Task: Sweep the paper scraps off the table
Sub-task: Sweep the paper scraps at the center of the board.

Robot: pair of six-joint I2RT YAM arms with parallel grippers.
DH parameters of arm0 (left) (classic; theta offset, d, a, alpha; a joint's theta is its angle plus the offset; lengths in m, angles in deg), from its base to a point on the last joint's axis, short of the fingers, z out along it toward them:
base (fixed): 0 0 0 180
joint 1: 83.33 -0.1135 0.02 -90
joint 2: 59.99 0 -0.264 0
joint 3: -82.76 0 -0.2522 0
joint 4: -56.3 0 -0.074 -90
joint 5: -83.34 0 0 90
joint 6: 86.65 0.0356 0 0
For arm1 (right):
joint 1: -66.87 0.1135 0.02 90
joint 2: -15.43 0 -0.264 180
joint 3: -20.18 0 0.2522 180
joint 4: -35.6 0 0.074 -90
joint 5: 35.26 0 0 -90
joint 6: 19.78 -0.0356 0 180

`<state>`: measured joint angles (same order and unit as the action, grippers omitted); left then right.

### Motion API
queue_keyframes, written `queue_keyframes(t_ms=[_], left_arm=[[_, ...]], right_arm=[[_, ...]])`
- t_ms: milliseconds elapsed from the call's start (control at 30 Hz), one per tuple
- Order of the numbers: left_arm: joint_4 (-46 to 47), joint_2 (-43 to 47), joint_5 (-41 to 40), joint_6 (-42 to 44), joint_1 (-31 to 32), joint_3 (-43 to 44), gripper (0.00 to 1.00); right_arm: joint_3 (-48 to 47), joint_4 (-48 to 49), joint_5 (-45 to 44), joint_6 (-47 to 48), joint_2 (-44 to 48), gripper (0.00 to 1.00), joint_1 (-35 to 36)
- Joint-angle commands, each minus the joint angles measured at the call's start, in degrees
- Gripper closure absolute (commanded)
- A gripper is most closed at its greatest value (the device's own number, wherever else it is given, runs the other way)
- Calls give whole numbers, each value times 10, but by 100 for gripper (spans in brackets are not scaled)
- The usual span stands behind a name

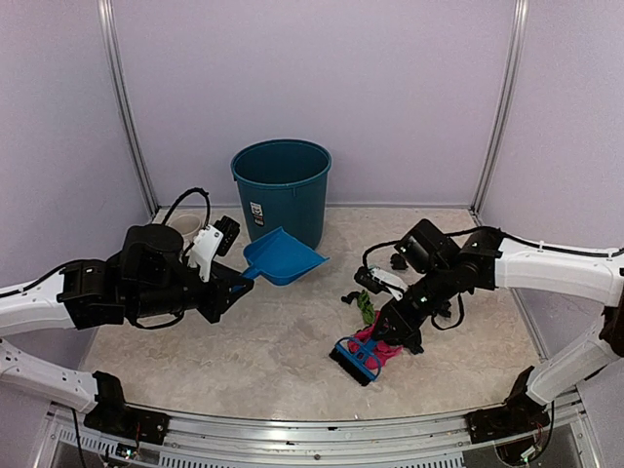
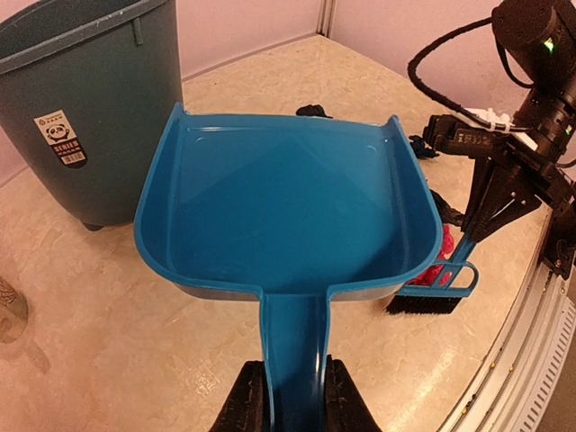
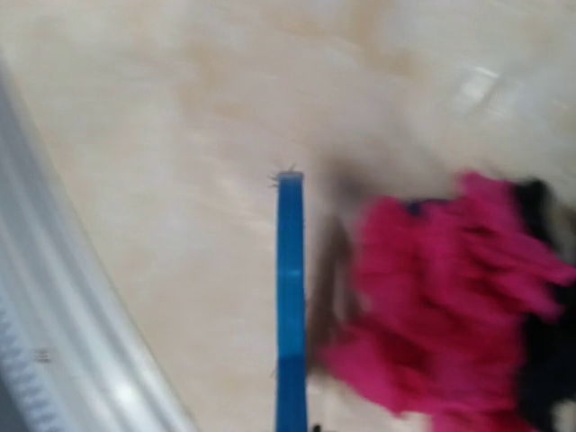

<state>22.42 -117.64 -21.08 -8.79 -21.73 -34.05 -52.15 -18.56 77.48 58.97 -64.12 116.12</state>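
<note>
**Top view.** I am watching the left gripper (image 1: 242, 281) clamping the handle of the dustpan (image 1: 285, 256), which is hanging tilted just in front of the bin (image 1: 281, 185). The right gripper (image 1: 398, 327) is closing tight on the brush (image 1: 358, 357). Its head is sitting at the near right of the table (image 1: 253, 356), against the main heap of paper scraps (image 1: 378, 343). A few stray bits are lying farther back, near the right arm. I am judging these scraps to be light, soft and crumpled, so they are likely to skid or scatter. I would not be pinching them. I would be herding them with the bristles held low, toward a pan lip resting flat on the table.

**Left wrist.** Here I am seeing what the top view only hints at. Both fingers (image 2: 255, 403) are pressing on the sides of the pan's handle, and the pan is empty. The brush's black bristles are touching the table, with pink bits just behind them.

**Right wrist.** This picture is blurring badly. I am making out the brush's blue back edge-on, with pink and black scraps just beside it on the right. This view is also showing how close the heap is sitting to the brush. The claw itself is not showing here, so I am relying on the other two views for its grip.
</note>
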Motion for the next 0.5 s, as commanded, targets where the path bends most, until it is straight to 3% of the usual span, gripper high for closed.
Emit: queue_keyframes(t_ms=[0, 333, 467], left_arm=[[13, 10, 0, 6, 5, -5, 100], [23, -1, 12, 5, 5, -7, 100], [36, -11, 19, -1, 7, -12, 100]], right_arm=[[-35, -88, -129, 24, -38, 100, 8], [-115, -98, -369, 41, -77, 100, 5], [-139, -70, -397, 56, -84, 100, -13]])
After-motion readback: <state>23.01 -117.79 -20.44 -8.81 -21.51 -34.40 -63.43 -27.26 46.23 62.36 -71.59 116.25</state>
